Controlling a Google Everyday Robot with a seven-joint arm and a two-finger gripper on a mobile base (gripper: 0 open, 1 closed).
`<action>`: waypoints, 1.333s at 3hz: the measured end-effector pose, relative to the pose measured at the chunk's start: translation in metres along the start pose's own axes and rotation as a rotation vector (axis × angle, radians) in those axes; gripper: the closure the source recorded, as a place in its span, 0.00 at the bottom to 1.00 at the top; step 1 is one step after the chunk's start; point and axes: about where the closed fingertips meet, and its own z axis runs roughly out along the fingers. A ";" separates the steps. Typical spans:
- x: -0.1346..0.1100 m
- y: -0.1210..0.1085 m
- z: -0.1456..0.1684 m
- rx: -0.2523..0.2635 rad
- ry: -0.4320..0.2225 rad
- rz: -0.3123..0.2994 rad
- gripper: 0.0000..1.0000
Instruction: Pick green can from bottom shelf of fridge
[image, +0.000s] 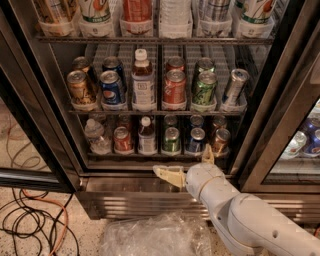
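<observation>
bottom shelf (107, 156) lineup, hand (182, 161) parked out front
In the fridge (150, 199), on that shelf's front row, the can (171, 140) sits between a bottle (146, 136) on its left and a neighbour can (196, 140) on its right. The hand is in front of the shelf rail, just below them, touching neither. A bag (155, 237) lies on the floor below.
</observation>
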 end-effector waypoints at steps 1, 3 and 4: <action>0.011 0.004 0.009 -0.018 0.003 -0.028 0.00; 0.034 0.019 0.036 -0.065 -0.020 -0.045 0.17; 0.033 0.019 0.036 -0.064 -0.020 -0.046 0.41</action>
